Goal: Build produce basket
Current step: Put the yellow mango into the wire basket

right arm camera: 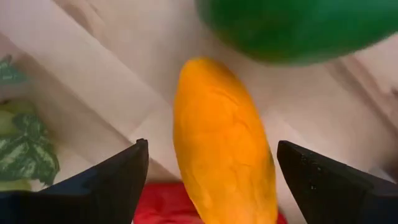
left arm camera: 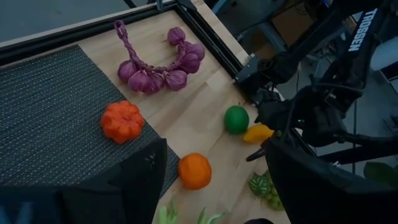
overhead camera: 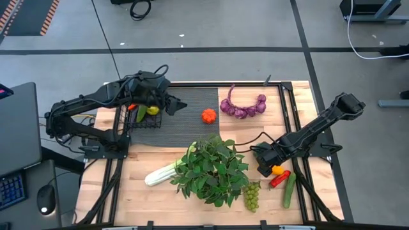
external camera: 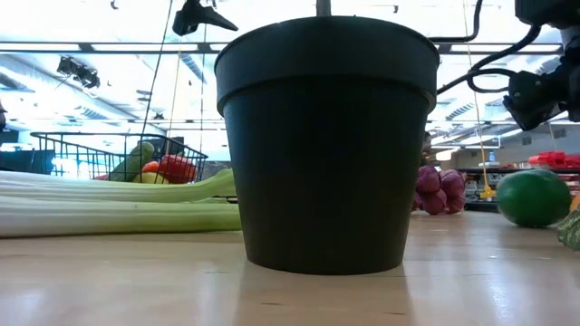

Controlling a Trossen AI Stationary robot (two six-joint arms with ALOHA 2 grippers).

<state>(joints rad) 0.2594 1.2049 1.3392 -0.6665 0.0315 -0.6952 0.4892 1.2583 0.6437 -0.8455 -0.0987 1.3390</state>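
Note:
In the right wrist view a yellow pepper point(right arm camera: 224, 155) lies on the table between the two fingers of my right gripper point(right arm camera: 211, 149). The gripper is open, points down and stands clear of the pepper on both sides. A lime point(right arm camera: 298, 28) lies just beyond the pepper and a red pepper point(right arm camera: 163, 205) just before it. My left gripper point(overhead camera: 179, 105) hangs open and holds nothing, above the mat beside the black wire basket point(overhead camera: 131, 121). Some produce point(overhead camera: 146, 112) lies in the basket.
A big potted plant point(overhead camera: 211, 169) stands mid-table, with celery point(overhead camera: 160, 174) to its left. Grapes point(overhead camera: 252, 195) and a cucumber point(overhead camera: 289, 190) lie to its right. A ribbed orange fruit point(overhead camera: 208, 115) sits on the dark mat point(overhead camera: 185, 128). A purple bulb string point(overhead camera: 243, 105) lies at the back, an orange point(left arm camera: 194, 170) beside the mat.

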